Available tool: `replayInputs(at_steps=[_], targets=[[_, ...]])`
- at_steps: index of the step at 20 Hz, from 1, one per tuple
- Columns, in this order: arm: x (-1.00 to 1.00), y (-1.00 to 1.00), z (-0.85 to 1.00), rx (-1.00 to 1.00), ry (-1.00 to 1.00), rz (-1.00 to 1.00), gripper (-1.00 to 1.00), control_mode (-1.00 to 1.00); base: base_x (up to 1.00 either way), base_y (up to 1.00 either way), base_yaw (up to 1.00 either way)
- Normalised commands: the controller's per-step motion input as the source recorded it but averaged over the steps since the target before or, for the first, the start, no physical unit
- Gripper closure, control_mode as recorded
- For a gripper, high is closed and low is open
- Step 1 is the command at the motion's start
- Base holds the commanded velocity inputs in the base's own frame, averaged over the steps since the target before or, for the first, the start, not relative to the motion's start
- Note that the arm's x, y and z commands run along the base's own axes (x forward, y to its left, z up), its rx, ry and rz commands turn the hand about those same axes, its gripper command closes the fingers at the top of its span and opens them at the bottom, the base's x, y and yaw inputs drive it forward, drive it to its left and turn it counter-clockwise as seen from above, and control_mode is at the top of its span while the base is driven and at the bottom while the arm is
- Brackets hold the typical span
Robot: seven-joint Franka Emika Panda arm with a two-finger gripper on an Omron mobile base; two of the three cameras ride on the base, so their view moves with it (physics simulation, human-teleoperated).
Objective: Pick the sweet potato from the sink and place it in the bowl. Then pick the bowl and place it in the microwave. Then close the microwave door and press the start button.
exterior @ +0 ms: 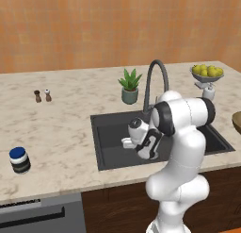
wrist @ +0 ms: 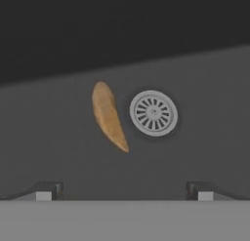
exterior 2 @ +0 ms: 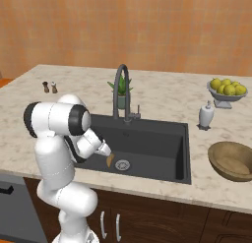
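The sweet potato (wrist: 109, 117) lies on the floor of the black sink (exterior 2: 157, 143), just left of the round metal drain (wrist: 153, 113). From the right base view, the sweet potato (exterior 2: 110, 159) rests beside the drain (exterior 2: 122, 164). My gripper (wrist: 124, 192) hangs open above it inside the basin, with nothing between the fingers (wrist: 46, 191). The hand (exterior 2: 102, 148) reaches down into the sink's front part, and in the left base view the gripper (exterior: 128, 142) is low in the sink (exterior: 108, 133). The tan bowl (exterior 2: 231, 161) sits empty on the counter right of the sink. The microwave and its door lie out of view.
A dark arched faucet (exterior 2: 122, 89) and a potted plant (exterior: 130, 87) stand behind the sink. A grey bowl of yellow fruit (exterior 2: 226, 89) and a white bottle (exterior 2: 205, 115) stand at the back right. Two shakers (exterior: 42, 95) and a blue-lidded jar (exterior: 19, 160) stand on the left counter.
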Motion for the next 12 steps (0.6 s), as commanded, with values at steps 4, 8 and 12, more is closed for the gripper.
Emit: replayInputs(at_steps=[4,8,12], targets=[[0.28,-0.04,-0.20,0.00,0.00,0.00,-1.00,-1.00,0.00,0.00,0.00],[0.28,0.00,-0.22,0.00,0.00,0.00,-1.00,-1.00,0.00,0.00,0.00],[0.22,0.00,-0.29,0.00,0.00,0.00,-1.00,-1.00,0.00,0.00,0.00]])
